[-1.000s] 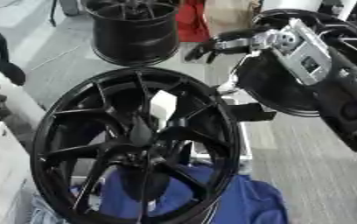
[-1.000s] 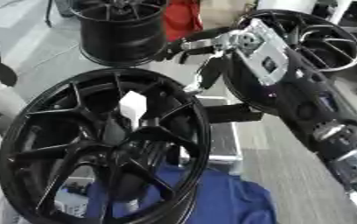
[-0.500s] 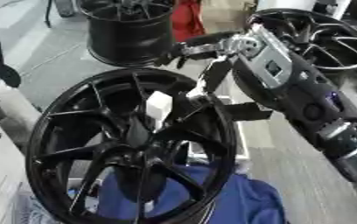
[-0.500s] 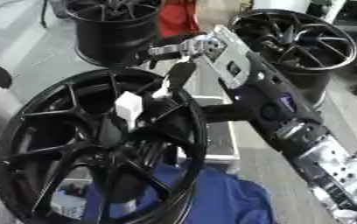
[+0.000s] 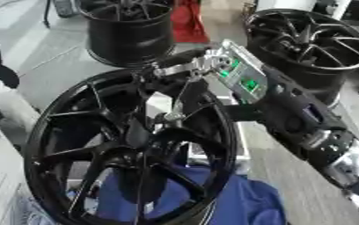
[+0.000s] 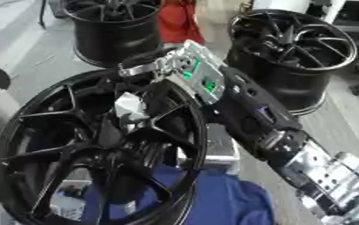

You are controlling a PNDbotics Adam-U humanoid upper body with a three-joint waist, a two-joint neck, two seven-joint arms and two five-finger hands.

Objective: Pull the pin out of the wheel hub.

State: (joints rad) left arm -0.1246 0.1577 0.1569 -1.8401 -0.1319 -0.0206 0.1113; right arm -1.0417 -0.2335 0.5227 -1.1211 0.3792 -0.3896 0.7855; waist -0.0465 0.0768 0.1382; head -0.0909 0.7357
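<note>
Hub: the wheel hub (image 5: 129, 145) stands tilted on its edge at left and centre, its spoked face turned up toward the camera, its lower part over a blue cloth (image 5: 236, 202).
Pin: a pale, blocky piece (image 5: 159, 104), which I take for the pin, sits among the spokes above the hub's centre. It looks roughly upright, long axis out of the spoke face, though its ends are hard to make out.
Right robot hand: the right robot hand (image 6: 148, 70) comes in from the right, over the hub's upper rim. Its fingers point left and down across the spokes; whether they are curled or straight cannot be told, and no hold on the pin shows.
Key relation: the pin lies just below and slightly left of the hand, with the thumb's tip right at it. My reading is that the hand must come down and in to close on it, then draw it out along its long axis.
Left robot hand: in neither view, so the right is the working one.
Background: two other black wheels (image 5: 129, 30) stand behind.
</note>
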